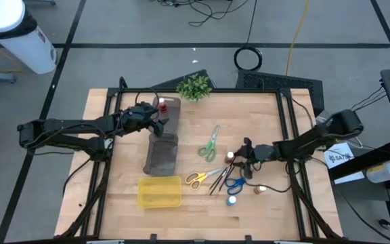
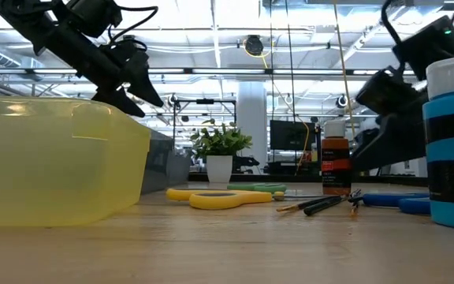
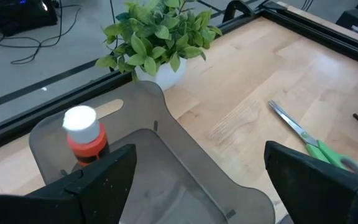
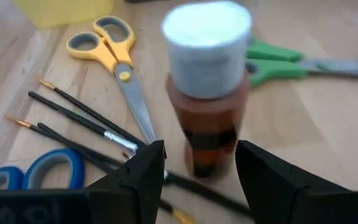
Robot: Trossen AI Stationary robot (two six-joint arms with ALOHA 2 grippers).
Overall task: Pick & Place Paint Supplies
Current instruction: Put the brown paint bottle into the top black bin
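A brown paint bottle with a white cap stands upright on the table. My right gripper is open, low over the table, with its fingertips just short of the bottle; I see no touch. Beside it lie thin dark brushes, yellow scissors, green scissors and blue scissors. My left gripper hangs open above the long dark grey organiser. An orange bottle with a white cap stands in the organiser's far end.
A yellow tray sits near the front edge, left of the yellow scissors. A small potted plant stands at the far edge. A blue bottle and another small bottle are in front of the right gripper.
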